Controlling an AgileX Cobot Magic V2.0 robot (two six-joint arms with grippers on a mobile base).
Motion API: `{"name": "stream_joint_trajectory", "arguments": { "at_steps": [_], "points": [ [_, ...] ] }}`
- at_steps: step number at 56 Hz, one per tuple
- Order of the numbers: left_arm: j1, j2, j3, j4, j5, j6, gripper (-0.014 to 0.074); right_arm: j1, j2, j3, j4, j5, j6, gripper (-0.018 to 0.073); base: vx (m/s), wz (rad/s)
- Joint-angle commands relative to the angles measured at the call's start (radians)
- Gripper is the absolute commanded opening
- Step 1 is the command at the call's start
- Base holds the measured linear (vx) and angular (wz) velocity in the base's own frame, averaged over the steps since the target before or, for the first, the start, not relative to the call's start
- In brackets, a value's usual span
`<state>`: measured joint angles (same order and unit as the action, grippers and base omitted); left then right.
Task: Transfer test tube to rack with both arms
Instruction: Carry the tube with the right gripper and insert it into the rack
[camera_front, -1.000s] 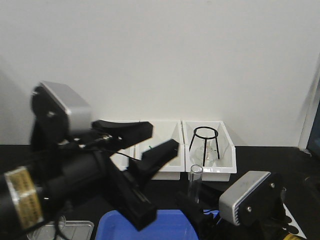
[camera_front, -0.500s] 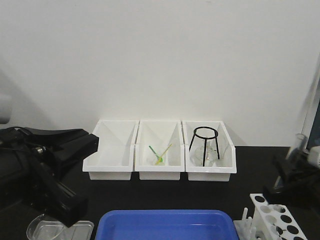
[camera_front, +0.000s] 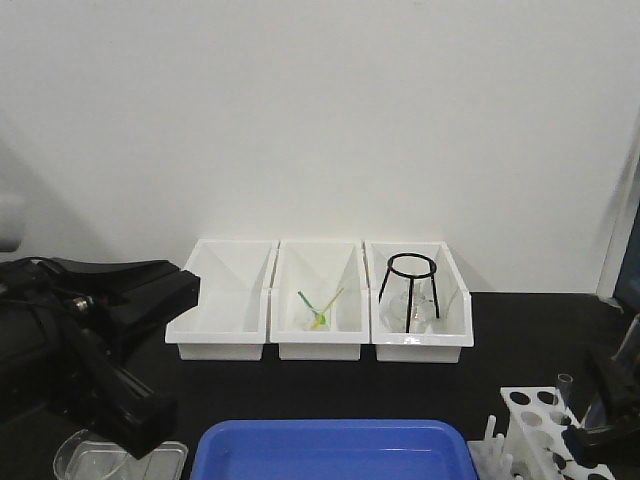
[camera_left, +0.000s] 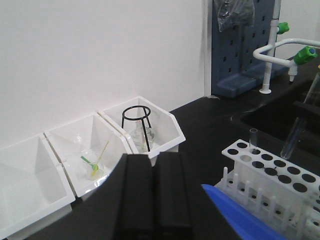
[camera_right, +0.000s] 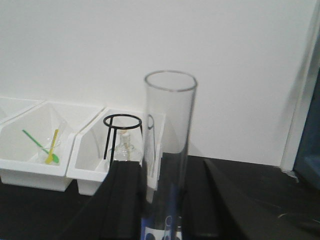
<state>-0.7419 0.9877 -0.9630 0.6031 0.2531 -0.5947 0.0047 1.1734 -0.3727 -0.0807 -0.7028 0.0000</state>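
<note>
The test tube (camera_right: 167, 150), a clear glass tube with an open rim, stands upright between the jaws of my right gripper (camera_right: 165, 172), which is shut on it. In the left wrist view the held tube (camera_left: 294, 141) hangs tilted just above the far end of the white rack (camera_left: 280, 187). Another similar tube (camera_left: 253, 140) stands in a rack hole. In the front view my right gripper (camera_front: 606, 410) is low at the right edge, beside the rack (camera_front: 535, 425). My left gripper (camera_left: 156, 162) is shut and empty, held back at the left (camera_front: 175, 285).
Three white bins (camera_front: 318, 345) line the back wall; the right one holds a black ring stand (camera_front: 410, 285) and a glass flask. A blue tray (camera_front: 330, 452) lies at the front centre, a clear dish (camera_front: 95, 462) at front left. A blue pegboard (camera_left: 245, 45) and taps stand beyond the rack.
My left arm pulled back to the left and stays there. My right gripper swung to the right with the tube, then came down beside the rack.
</note>
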Motion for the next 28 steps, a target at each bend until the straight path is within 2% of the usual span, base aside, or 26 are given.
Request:
{"name": "stream_joint_trajectory", "arguments": {
  "at_steps": [1,20,28],
  "points": [
    [-0.006,-0.016,-0.026,0.003,-0.075,-0.004,-0.0006,-0.004,0.020,-0.030,-0.061,-0.129,0.028,-0.0008,0.00,0.00],
    [-0.006,-0.016,-0.026,0.002,-0.075,-0.004,-0.0006,-0.004,0.088,-0.045,-0.102,-0.164,0.045,-0.0008,0.00,0.00],
    [-0.006,-0.016,-0.026,0.002,-0.072,-0.004,-0.0006,-0.004,0.106,-0.070,-0.112,-0.131,0.045,-0.0008,0.00,0.00]
  ]
}}
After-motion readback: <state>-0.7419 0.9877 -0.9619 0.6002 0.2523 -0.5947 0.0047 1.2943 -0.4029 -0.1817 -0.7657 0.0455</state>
